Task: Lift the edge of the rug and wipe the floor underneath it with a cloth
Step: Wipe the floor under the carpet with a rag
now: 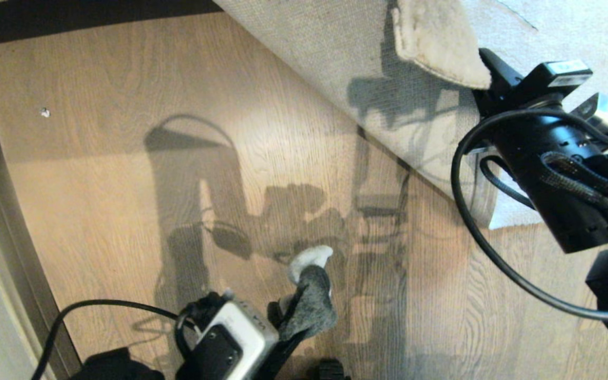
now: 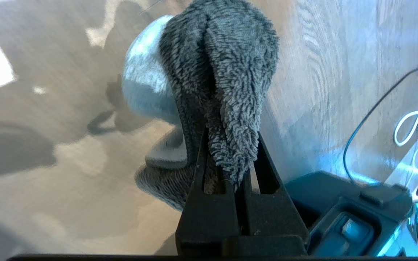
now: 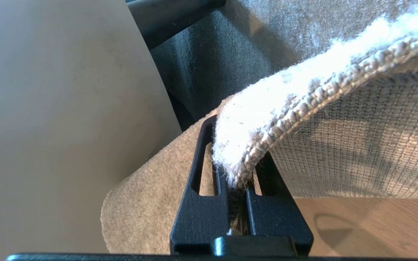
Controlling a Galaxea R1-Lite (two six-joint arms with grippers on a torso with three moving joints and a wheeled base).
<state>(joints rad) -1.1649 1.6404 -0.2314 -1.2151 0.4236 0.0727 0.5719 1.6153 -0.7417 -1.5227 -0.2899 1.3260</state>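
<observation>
The right gripper (image 3: 241, 170) is clamped on the rug (image 1: 335, 58) corner, folding it back with its woven backing up. The left gripper (image 2: 227, 159) pinches the cloth (image 1: 312, 301) above bare floor (image 1: 98, 174), well short of the fold. Both arms are cut off at the picture edges.

Bare floor (image 1: 124, 158) beside lifted rug (image 1: 335, 58)

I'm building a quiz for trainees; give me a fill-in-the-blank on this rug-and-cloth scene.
1. The right gripper is shut on the edge of the ____.
2. The left gripper holds a fuzzy dark grey ____.
3. The lifted rug shows its woven ____.
4. The bared floor is wood-grain ____.

Missing words: rug; cloth; backing; plank
</observation>
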